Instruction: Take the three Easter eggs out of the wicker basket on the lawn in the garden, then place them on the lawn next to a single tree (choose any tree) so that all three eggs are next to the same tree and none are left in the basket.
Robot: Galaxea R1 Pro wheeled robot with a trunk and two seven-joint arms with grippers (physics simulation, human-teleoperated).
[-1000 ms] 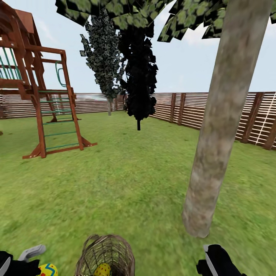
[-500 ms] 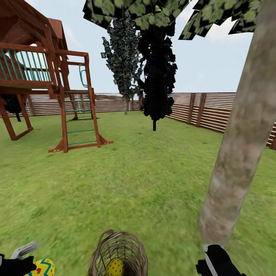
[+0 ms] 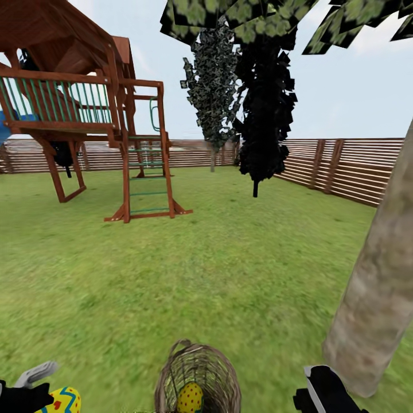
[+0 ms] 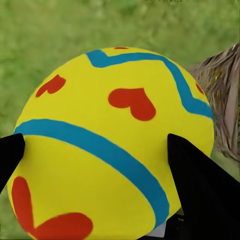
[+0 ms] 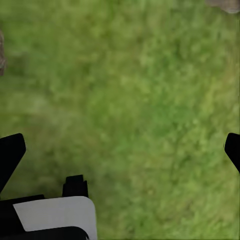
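My left gripper [image 3: 43,396] is shut on one Easter egg [image 3: 64,400], yellow with blue zigzags and red marks, at the head view's lower left. The left wrist view shows this egg [image 4: 115,100] close up between the black fingers [image 4: 200,190]. The round wicker basket [image 3: 221,373] stands on the lawn [image 3: 201,275] just ahead of me, with another egg [image 3: 190,397] inside. My right gripper [image 3: 324,393] hangs open over bare grass [image 5: 130,100], close to the foot of the tree [image 3: 378,298] with the thick grey-brown trunk.
A wooden play tower with a ladder [image 3: 143,178] stands at the left back. Two dark narrow cypresses [image 3: 261,115] rise in front of the slatted fence [image 3: 350,172]. Open grass lies between the basket and these.
The whole head view has swung left: basket, trunk and play tower sit further right in the picture. Both grippers keep their places, and the left one still holds its egg.
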